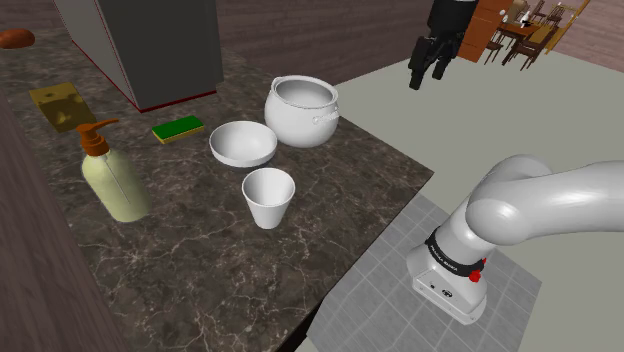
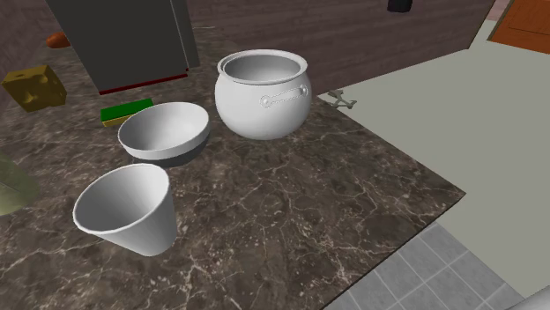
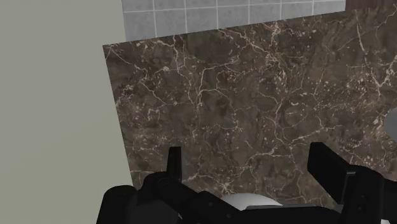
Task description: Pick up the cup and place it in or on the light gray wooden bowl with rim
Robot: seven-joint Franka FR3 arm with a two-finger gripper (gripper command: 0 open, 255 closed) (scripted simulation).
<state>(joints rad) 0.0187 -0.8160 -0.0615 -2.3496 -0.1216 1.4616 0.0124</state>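
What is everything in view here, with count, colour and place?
cup: one, white, upright near the counter's front edge
bowl: one, white, just behind the cup
pot: one, white, two handles, at the bowl's right in the shoulder view
soap bottle: one, pale yellow, orange pump, at the cup's left in the shoulder view
sponge: one, green and yellow, behind the bowl
yellow block: one, behind the soap bottle
box: one, dark grey, at the counter's back
counter: one, dark marbled
arm: one, white
claw: one, black, open, raised, apart from the cup
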